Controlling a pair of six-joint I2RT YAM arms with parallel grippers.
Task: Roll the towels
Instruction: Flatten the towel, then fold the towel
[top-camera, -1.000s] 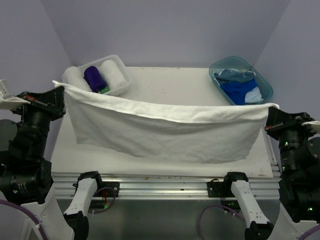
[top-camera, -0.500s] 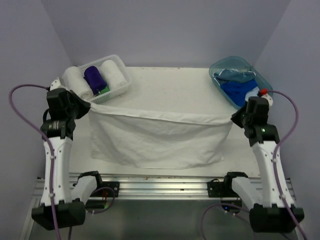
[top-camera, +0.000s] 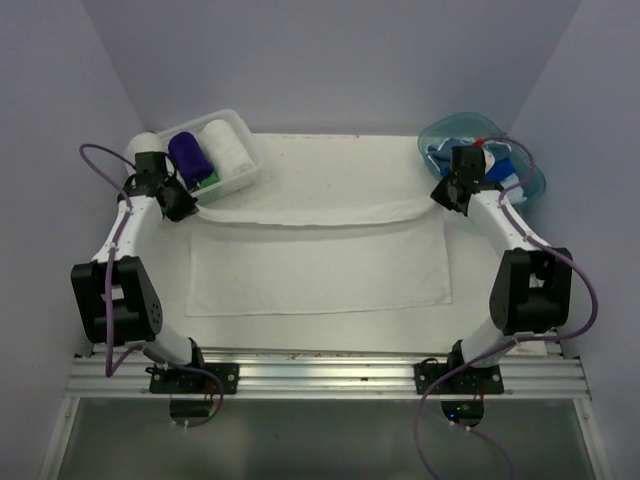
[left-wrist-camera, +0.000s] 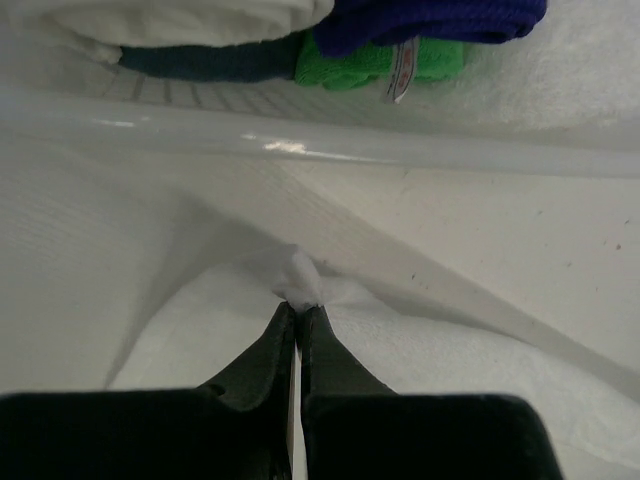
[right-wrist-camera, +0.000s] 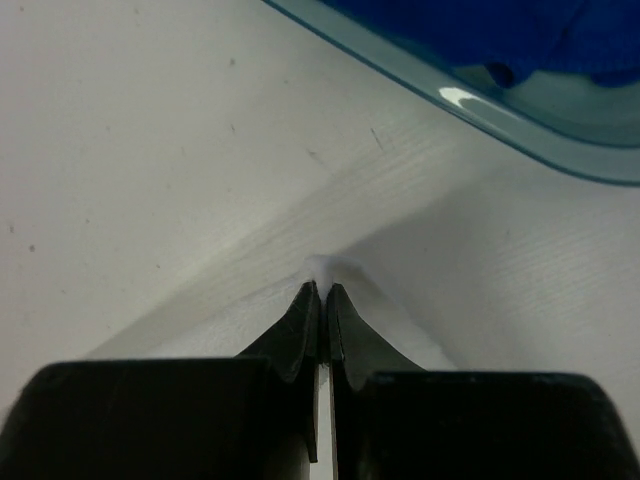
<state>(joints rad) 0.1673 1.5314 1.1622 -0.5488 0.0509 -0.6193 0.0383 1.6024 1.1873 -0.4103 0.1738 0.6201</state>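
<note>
The left tool (left-wrist-camera: 298, 312) pinches the far left corner of the white towel (top-camera: 320, 270) on the counter (top-camera: 330, 160); the right tool (right-wrist-camera: 322, 292) pinches its far right corner, both closed tight.

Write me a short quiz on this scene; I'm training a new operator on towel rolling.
1. True or false: the left gripper and right gripper each pinch a corner of the white towel.
2. The purple towel lies: A in the basket; B in the right gripper; C on the white towel.
3. Which gripper is nearest the teal tub?
Key: 1 true; 2 A; 3 right.
</note>
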